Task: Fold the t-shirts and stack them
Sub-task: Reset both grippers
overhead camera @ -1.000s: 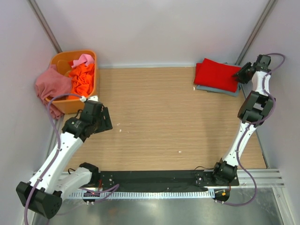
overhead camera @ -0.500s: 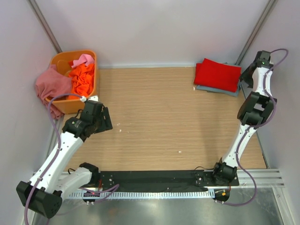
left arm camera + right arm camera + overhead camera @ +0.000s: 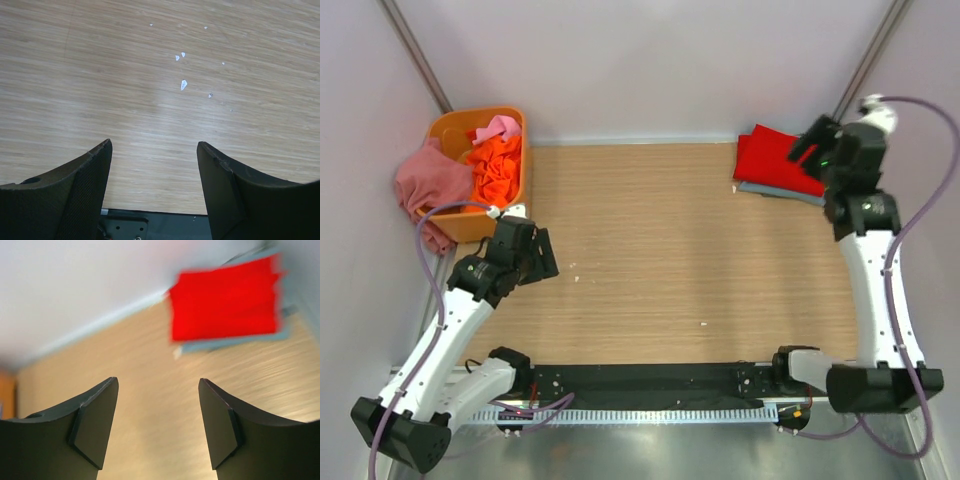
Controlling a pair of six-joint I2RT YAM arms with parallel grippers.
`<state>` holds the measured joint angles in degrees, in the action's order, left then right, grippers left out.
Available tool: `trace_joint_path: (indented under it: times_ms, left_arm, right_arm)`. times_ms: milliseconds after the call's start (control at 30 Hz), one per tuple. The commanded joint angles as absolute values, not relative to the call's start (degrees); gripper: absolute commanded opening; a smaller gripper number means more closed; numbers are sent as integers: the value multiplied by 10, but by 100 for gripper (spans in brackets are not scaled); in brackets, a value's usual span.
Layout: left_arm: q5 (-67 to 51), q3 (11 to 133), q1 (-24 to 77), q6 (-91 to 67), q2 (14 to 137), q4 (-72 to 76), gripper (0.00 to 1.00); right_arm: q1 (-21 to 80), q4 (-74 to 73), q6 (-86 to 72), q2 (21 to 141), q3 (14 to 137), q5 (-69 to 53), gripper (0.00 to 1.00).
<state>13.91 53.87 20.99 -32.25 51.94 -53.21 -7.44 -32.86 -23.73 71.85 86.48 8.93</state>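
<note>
Two shirts sit stacked at the far right: we see the red shirt point(image 3: 775, 160) folded on the grey-blue shirt point(image 3: 788, 194). Our right gripper point(image 3: 157, 382) hovers near them, fingers spread; our left gripper point(image 3: 154, 145) gapes wide over the table point(image 3: 660, 240), near the tub point(image 3: 445, 125).

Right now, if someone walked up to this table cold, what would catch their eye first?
The bright red t-shirt stands out most, folded on top of a grey-blue t-shirt at the table's far right corner. Next comes the orange tub at the far left, with an orange shirt bunched inside and a dusty rose shirt draped over its side. The right gripper hovers open and empty by the red stack.
</note>
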Motion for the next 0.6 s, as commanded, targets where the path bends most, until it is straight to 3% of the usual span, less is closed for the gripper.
trace_joint_path:
  times_ms: [0, 167, 333, 567]
  left_arm:
    - [135, 539, 212, -310, 507, -507, 70]
    - [137, 543, 212, -308, 499, -508, 70]
    - [202, 539, 212, -289, 449, -481, 75]
    - [214, 512, 212, -258, 372, -426, 82]
  right_arm:
    - [48, -286, -238, 693, 743, 93, 72]
    - [76, -286, -257, 611, 589, 153, 73]
    - [78, -215, -308, 504, 422, 93, 74]
    - [81, -213, -331, 389, 353, 95, 76]
